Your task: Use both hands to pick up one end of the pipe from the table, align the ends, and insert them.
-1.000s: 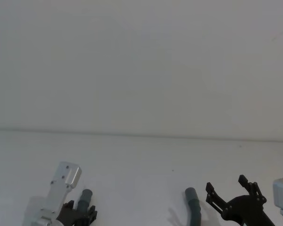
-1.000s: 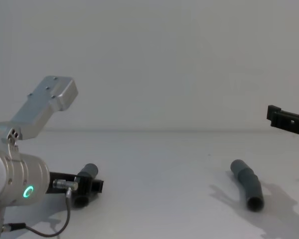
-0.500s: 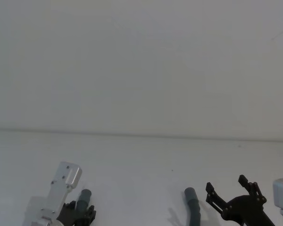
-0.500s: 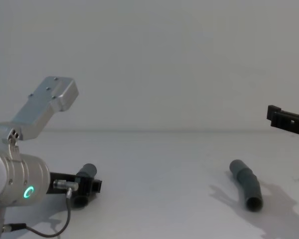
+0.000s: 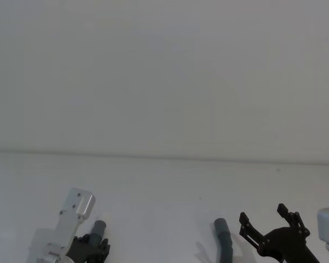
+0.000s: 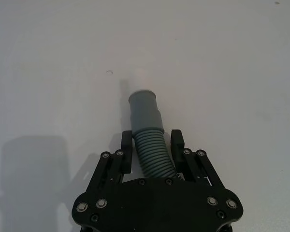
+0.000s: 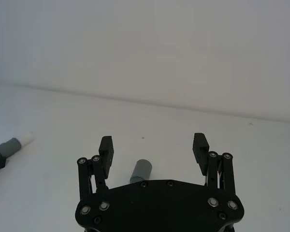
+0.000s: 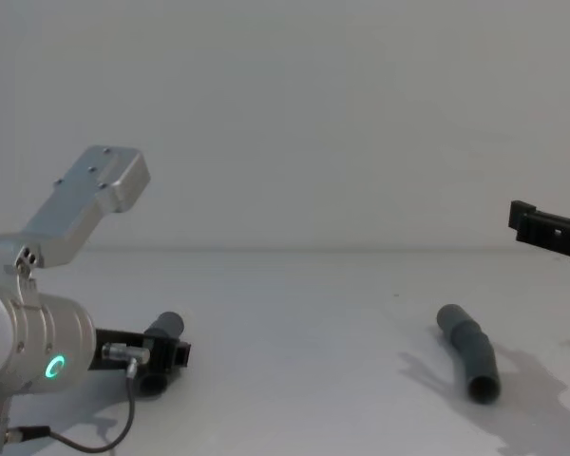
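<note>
Left tool is closing around the ribbed grey pipe behind its smooth cuff; right tool hangs open.

At the table's near edge, left pipe piece is between left gripper's closing fingers; right pipe piece is seen just beside spread-fingered right gripper.

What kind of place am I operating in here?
Probably a bare lab test bench: plain white table, blank pale wall, one pipe piece between the left gripper's closing fingers, the other pipe piece lying near the open right gripper.
</note>
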